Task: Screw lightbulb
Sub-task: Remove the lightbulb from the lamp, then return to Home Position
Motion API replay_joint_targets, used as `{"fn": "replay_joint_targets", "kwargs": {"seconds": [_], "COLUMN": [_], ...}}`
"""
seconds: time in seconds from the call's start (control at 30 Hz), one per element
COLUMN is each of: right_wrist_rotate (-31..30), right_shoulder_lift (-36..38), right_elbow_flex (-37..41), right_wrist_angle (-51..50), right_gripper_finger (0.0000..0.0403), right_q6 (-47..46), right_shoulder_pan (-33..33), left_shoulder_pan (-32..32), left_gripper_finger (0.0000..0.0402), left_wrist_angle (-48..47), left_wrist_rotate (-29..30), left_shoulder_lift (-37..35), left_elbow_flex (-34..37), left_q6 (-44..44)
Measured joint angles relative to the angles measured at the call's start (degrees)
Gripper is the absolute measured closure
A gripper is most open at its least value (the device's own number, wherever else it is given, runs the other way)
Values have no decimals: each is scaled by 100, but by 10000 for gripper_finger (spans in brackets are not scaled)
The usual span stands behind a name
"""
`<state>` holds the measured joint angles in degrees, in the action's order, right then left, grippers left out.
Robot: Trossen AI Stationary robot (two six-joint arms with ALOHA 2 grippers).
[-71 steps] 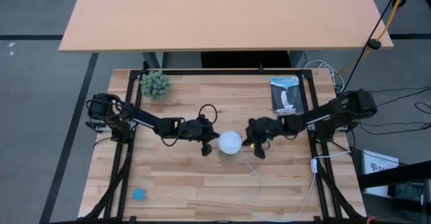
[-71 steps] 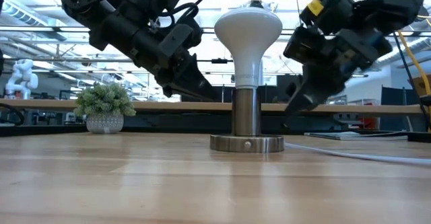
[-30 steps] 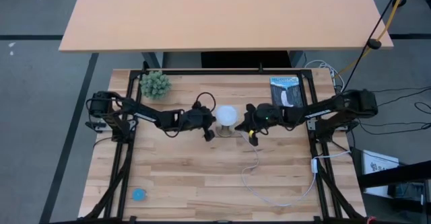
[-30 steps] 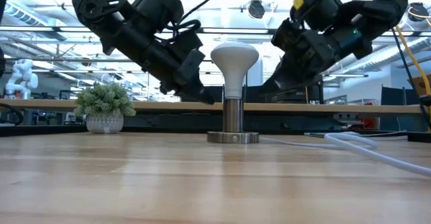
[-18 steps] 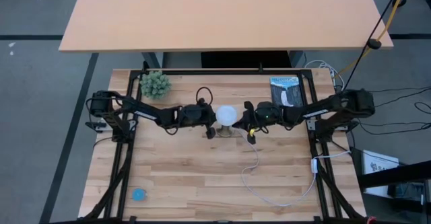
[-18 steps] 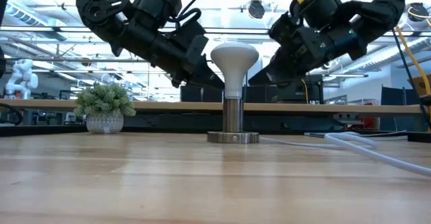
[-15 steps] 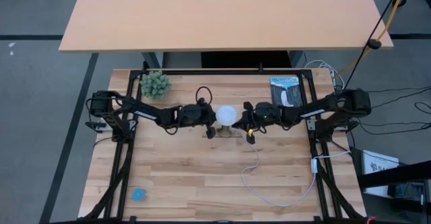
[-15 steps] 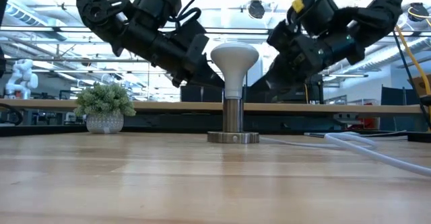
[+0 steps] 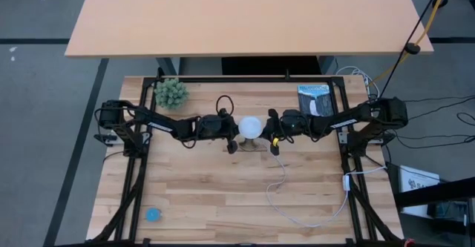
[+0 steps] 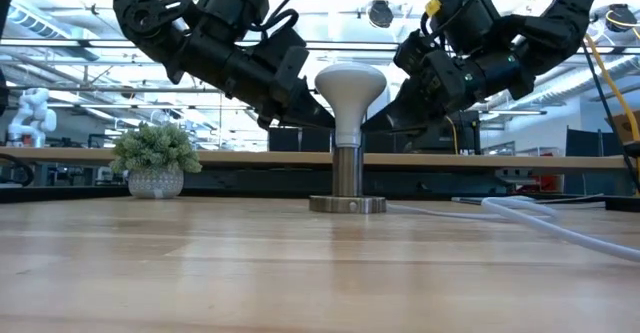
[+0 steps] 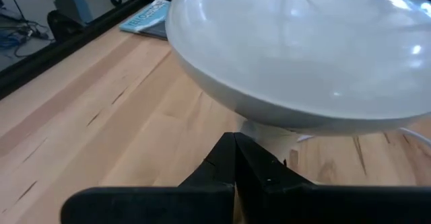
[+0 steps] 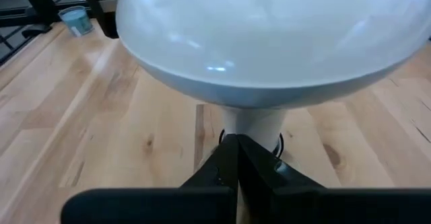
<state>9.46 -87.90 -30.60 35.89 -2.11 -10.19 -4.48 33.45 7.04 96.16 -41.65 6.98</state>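
Since half a second ago your right gripper [image 10: 385, 121] is sitting closer in against the lightbulb [image 10: 349, 103], and the bulb with its socket [image 10: 347, 186] is standing where it stood then; over the last couple of seconds the pair has gone from about the middle of the worktop [image 9: 223, 195] to a little farther back, and the white cord [image 9: 286, 202] is now trailing from it toward the front right corner.

The lightbulb is standing upright, its frosted dome on top, narrowing to a pale neck that is sitting in the metal socket on a round foot. It is slightly back from the worktop's centre, between your two arms.

Your left gripper [image 10: 312, 118] is pressing in just under the dome from the left; in its wrist view its fingers [image 11: 225, 167] are lying together with no gap, tips pointing at the neck and holding nothing. Your right gripper is doing the same from the other side, fingers [image 12: 232, 160] closed on themselves and empty.

Farther back, a small potted plant [image 9: 171, 93] is sitting near the rear left corner.
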Motion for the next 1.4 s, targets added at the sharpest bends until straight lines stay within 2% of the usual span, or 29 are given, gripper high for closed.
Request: {"fn": "replay_joint_targets", "kwargs": {"seconds": [0.23,0.4,1.1,1.23,1.4], "right_wrist_rotate": [-156,-557,-313,-313,-318], "right_shoulder_lift": [4,6,47,381,1311], "right_elbow_flex": [12,-16,-7,-6,-3], "right_wrist_angle": [4,122,-361,-896,-1961], "right_gripper_finger": [403,403,403,403,403], "right_q6": [-19,-99,-133,-131,-31], "right_shoulder_pan": [-130,-209,-213,-213,-213], "left_shoulder_pan": [260,529,589,575,585], "left_gripper_finger": [401,401,401,401,401], "left_wrist_angle": [-56,-25,-240,-292,-575], "left_wrist_rotate": [-66,-512,-332,-190,-165], "left_shoulder_lift": [-1,2,2,-9,-490], "left_elbow_flex": [9,-4,-4,-2,33], "left_q6": [171,192,149,146,-68]}}
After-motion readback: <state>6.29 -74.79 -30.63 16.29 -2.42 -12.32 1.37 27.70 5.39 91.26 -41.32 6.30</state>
